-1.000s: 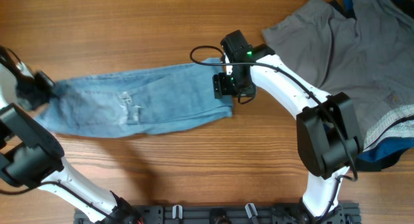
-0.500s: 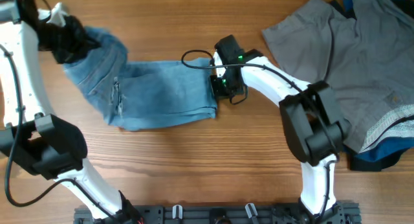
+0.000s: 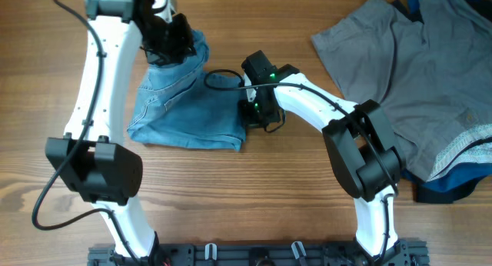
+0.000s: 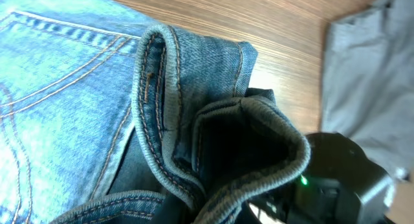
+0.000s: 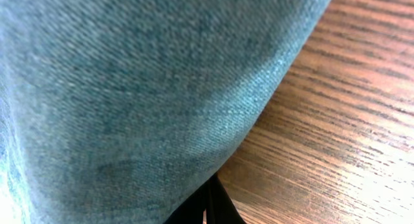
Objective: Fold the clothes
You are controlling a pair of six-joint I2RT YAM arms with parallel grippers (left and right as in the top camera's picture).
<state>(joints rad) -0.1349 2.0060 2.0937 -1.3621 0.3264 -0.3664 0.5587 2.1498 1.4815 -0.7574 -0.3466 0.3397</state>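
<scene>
The light-blue jeans [image 3: 184, 112] lie folded in a short stack left of the table's middle. My left gripper [image 3: 171, 37] is shut on their waistband end, which it holds bunched and raised above the stack's far side. In the left wrist view the stitched waistband [image 4: 162, 101] curls over my fingers and hides them. My right gripper [image 3: 252, 112] is low at the stack's right edge, shut on the denim there. Up close the denim [image 5: 129, 88] drapes over its dark fingertips [image 5: 217, 208], which are pressed together.
A large grey garment [image 3: 415, 66] is spread over the right of the table, with a dark-blue one [image 3: 453, 185] under its near corner. The right arm's black wrist [image 4: 336, 179] sits lower than my left gripper and well to its right. Bare wood [image 3: 254, 189] runs along the front.
My left gripper carried the waistband end up and rightward over the jeans, shortening them into a stack. The right gripper shut on the right edge and shifted left with it.
</scene>
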